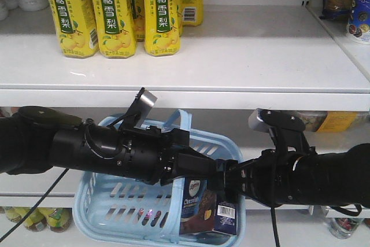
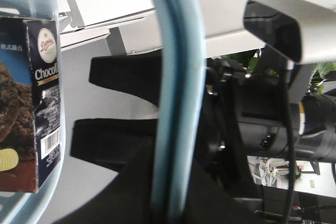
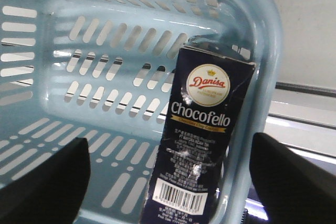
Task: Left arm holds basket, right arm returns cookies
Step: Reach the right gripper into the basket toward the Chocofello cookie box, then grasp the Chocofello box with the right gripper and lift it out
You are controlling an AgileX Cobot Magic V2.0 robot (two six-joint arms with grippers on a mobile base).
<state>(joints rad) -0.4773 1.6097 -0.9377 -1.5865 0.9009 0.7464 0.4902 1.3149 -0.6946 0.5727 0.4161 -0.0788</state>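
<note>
The light blue basket (image 1: 110,201) hangs in front of the shelves, and my left gripper (image 1: 182,137) is shut on its swing handle (image 2: 176,77). In the left wrist view the handle runs straight between the closed jaws of the left gripper (image 2: 170,187). The cookies (image 1: 202,206), a dark navy Chocofello box, stand upright in the basket's right corner. My right gripper (image 1: 193,169) hovers just above the box. In the right wrist view the cookies (image 3: 202,145) stand in the gap of the right gripper (image 3: 170,156), whose fingers (image 3: 47,182) are spread wide and touch nothing. The box leans against the basket rim (image 3: 265,77).
Yellow drink cartons (image 1: 115,15) stand on the white shelf (image 1: 231,98) above the arms. Packaged goods (image 1: 352,4) sit at the shelf's far right. Yellow-and-green packages (image 1: 34,218) line the lower shelf at the left, beside the basket.
</note>
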